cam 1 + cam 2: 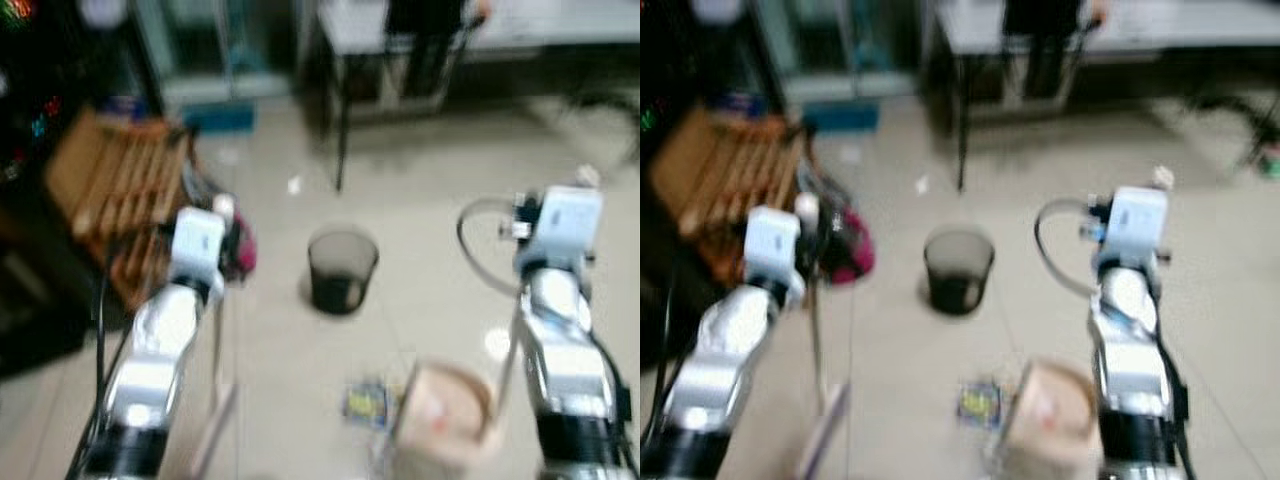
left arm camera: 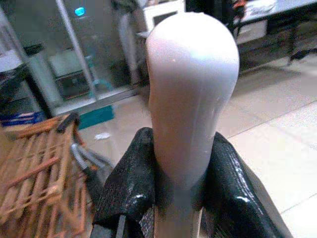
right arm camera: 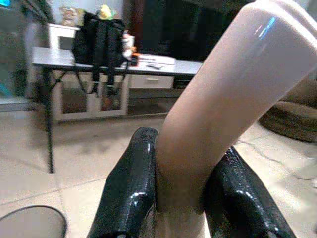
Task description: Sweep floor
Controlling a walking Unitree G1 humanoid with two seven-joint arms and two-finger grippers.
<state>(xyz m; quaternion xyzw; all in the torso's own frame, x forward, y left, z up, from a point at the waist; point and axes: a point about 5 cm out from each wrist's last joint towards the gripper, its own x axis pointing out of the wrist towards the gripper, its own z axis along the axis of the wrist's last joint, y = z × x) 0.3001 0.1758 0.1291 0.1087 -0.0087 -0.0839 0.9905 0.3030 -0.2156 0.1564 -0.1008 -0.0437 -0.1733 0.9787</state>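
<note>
Left eye view, blurred: we hold two sweeping tools over a pale tiled floor (image 1: pixel 440 260), with the dark wastebasket (image 1: pixel 342 268) standing near its middle.

Beyond the wastebasket a grey table (image 1: pixel 360 30) on thin dark legs crosses the far side, with a black backpack (image 3: pixel 97 42) on top. To the wastebasket's left lies a wooden slatted rack (image 1: pixel 115 185), with a magenta object (image 1: pixel 243 250) just beside our left arm. The tiles between wastebasket and table lie open apart from a small white scrap (image 1: pixel 294 184).

Our left gripper (image 2: pixel 181 173) is clenched on the broom handle (image 2: pixel 190 94), whose rounded white end points up past the fingers; its thin shaft (image 1: pixel 218 350) runs down, near upright, to the left of the wastebasket. Our right gripper (image 3: pixel 183 183) is clamped on the dustpan handle (image 3: pixel 223 104), which slants up away from the fingers. The pinkish dustpan (image 1: pixel 450 410) sits low on the near side of the wastebasket, with a small colourful wrapper (image 1: pixel 366 402) just beside it.
</note>
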